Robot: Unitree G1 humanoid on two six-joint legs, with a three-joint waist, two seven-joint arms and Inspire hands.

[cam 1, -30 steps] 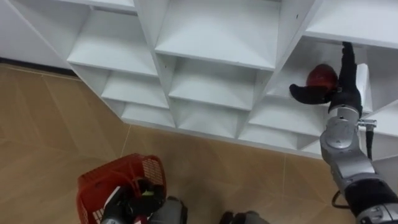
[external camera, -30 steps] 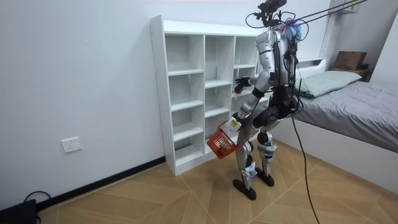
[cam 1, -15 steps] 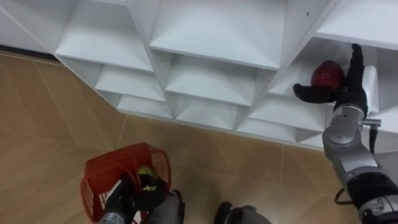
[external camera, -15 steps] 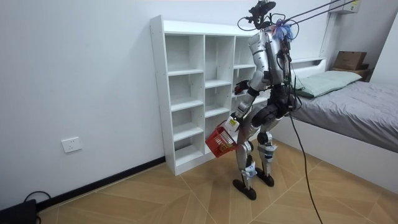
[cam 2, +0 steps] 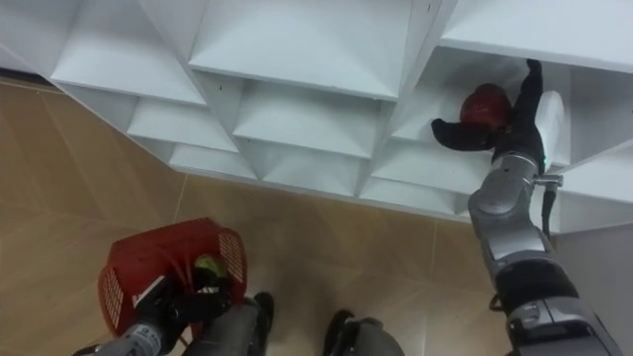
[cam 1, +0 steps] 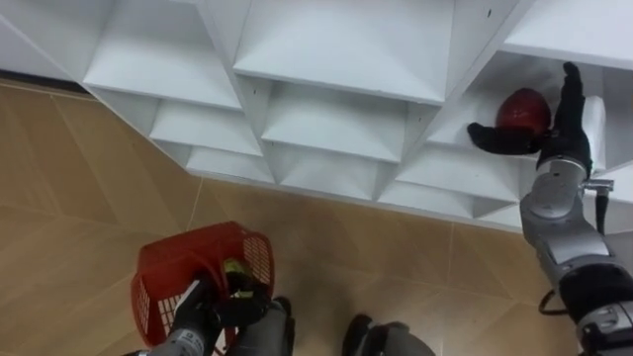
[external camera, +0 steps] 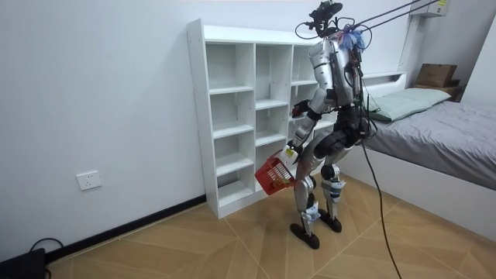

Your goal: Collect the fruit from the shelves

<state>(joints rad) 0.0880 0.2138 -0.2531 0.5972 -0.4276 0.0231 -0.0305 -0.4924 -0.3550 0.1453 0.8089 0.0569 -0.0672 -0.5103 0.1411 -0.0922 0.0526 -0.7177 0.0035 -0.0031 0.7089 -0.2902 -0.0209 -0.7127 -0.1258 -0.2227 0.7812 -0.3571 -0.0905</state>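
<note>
White closet [cam 1: 336, 59] shelves stand over a wooden floor [cam 1: 89, 178] in the left eye view. 1 red fruit [cam 1: 522, 107] lies in a compartment at the right side. The right hand [cam 1: 552, 138] is spread inside that compartment. Its straight fingers stand just to the right of the fruit and the thumb reaches out before it, so nothing is closed on it yet. Low at the left, the left hand [cam 1: 203, 314] is curled round the handle of a red basket [cam 1: 255, 259], where a yellow-green thing [cam 1: 232, 269], maybe a fruit, lies.

In the room view the robot stands close before the closet, a bed [external camera: 442, 132] at the room view's right, the basket hanging beside its legs.

In the right eye view I cannot tell if the palm touches the fruit. The step in hand, I judge, is the grasp. Fingers and thumb should close together round the widest part, because a round fruit can roll away to the back wall. Then it should be drawn out without striking the shelf edge.
</note>
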